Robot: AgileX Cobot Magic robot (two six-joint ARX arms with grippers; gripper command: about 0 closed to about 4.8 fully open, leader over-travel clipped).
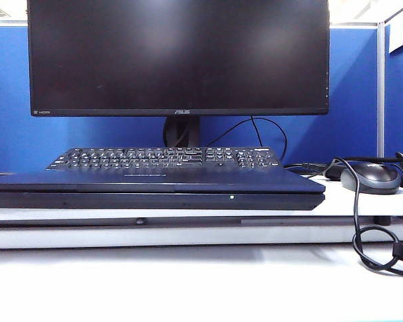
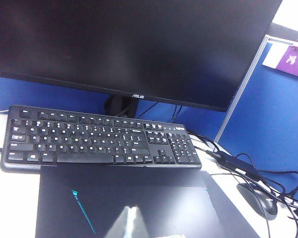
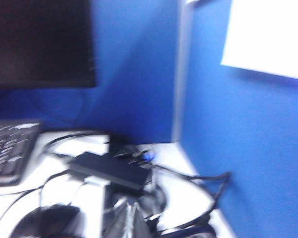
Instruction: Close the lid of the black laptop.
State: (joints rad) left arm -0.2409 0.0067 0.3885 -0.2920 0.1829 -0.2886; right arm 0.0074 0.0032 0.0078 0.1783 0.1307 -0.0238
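Note:
The black laptop [image 1: 154, 199] lies on the white desk in front of the keyboard. Its lid [image 1: 154, 182] is down flat on the base, and a small light shows on the front edge. In the left wrist view the lid's matte outer face [image 2: 154, 196] with a thin teal line fills the near part. My left gripper [image 2: 132, 214] hangs over it with its fingers pressed together, holding nothing. My right gripper [image 3: 130, 212] is blurred, fingers together, over the cables at the laptop's right. Neither gripper shows in the exterior view.
An ASUS monitor [image 1: 178, 54] stands behind a separate black keyboard [image 1: 168, 159]. A mouse [image 1: 371, 178] and looping cables [image 1: 376, 248] lie on the right. A black power adapter [image 3: 109, 171] sits near the blue partition wall [image 3: 228, 129].

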